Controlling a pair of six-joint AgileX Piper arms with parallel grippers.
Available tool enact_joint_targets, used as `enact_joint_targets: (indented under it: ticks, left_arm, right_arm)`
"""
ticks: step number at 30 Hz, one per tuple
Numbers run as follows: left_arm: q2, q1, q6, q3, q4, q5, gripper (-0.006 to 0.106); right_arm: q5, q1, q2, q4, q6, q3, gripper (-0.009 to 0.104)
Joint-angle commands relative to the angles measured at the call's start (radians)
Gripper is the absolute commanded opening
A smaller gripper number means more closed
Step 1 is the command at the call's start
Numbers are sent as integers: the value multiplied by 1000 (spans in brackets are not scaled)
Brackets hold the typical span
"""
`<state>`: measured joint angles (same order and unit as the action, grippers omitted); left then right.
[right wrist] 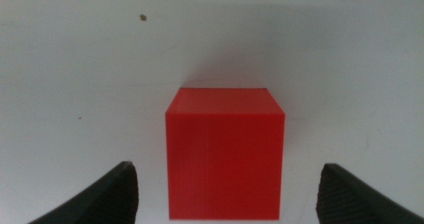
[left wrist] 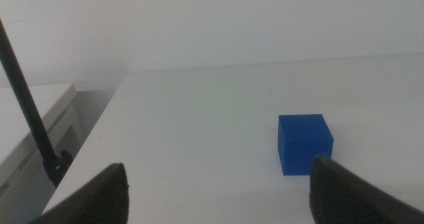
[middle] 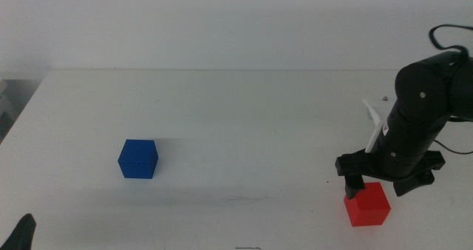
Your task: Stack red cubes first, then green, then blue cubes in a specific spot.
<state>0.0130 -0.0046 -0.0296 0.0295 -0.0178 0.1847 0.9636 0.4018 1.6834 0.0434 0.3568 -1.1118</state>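
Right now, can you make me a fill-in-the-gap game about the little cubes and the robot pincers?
1. The right pincer hangs open over the small matte ____ cube.
2. The small matte dark blue cube sits alone on the smooth ____ tabletop.
3. The left pincer waits open near the ____ cube.

Missing words: red; white; blue
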Motion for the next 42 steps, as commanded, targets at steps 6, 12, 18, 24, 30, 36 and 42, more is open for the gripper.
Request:
enact_joint_targets:
  ticks: [6, 12, 18, 24, 30, 36, 42]
  left_arm:
    - [14, -4, 0, -3, 4, -79, 94]
    - [14, -4, 0, -3, 4, -79, 94]
    - [14, -4, 0, -3, 4, -79, 94]
    - [14, -4, 0, -3, 4, -79, 94]
    - [14, -4, 0, -3, 4, -79, 94]
    - [14, -4, 0, -3, 4, -79, 94]
    - [14, -4, 0, -3, 4, -79, 94]
  right_arm:
    - [-21, 3, 34, 26, 33, -32, 73]
    - [-35, 3, 78, 25, 34, -32, 53]
    - [-11, 3, 68, 25, 25, -36, 11]
    - [106, 35, 5, 23, 71, -151, -1]
    - [151, 119, 57, 36, 104, -320, -1]
    - [238, 202, 199, 43, 166, -502, -1]
    - [320, 277, 350, 79, 192, -708, -1]
